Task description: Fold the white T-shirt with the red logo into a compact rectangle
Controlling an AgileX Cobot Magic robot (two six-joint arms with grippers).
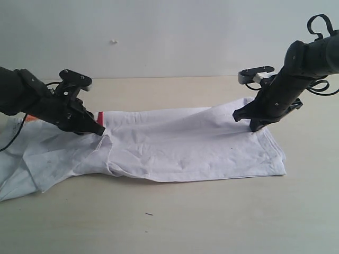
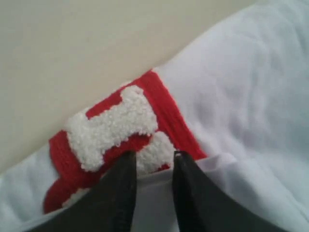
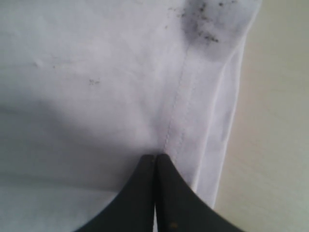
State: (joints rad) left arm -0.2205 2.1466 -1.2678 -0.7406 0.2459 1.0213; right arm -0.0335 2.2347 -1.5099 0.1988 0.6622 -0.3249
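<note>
The white T-shirt [image 1: 185,143] lies lengthwise on the table, with one long side folded over its middle. My left gripper [image 1: 99,129] is at the left end of that fold, just below a sliver of the red logo [image 1: 99,116]. In the left wrist view the fuzzy red logo [image 2: 111,125] with its white letters lies just past my left gripper [image 2: 152,157], whose jaws stand a little apart with a bunched white cloth edge between them. My right gripper [image 1: 253,126] is shut on the stitched hem [image 3: 176,96], with its tips [image 3: 155,157] pressed together. The cloth rises slightly toward it.
The shirt's unfolded sleeve and shoulder part [image 1: 26,169] spreads out at the far left, partly under the left arm. A bit of orange [image 1: 29,118] shows behind that arm. The tan tabletop [image 1: 212,217] surrounds the shirt, and a pale wall [image 1: 169,37] stands behind.
</note>
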